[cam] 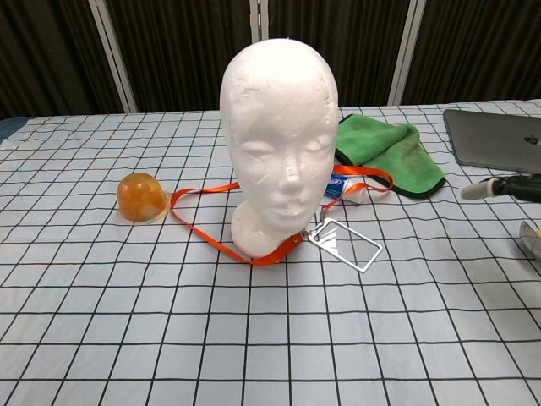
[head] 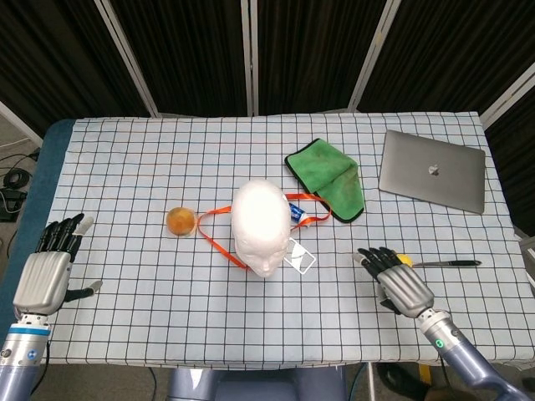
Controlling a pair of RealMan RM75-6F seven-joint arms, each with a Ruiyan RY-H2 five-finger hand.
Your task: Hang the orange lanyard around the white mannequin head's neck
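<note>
**Dark-curtained bay, checked counter: lanyard looped at the head's base**

Checked counter [head: 251, 317] carries the orange lanyard [cam: 199, 233], lying flat and ringed around the base of the white mannequin head [cam: 279, 135], badge holder [cam: 345, 244] in front. By my read the loop is on, just slack.

Step in hand: move in toward the badge holder, don't snag the strap.

Right hand [head: 397, 286] is well right of the lanyard, fingers apart, holding nothing. Left hand [head: 48, 274] sits at the counter's far left edge, also spread and empty.
</note>
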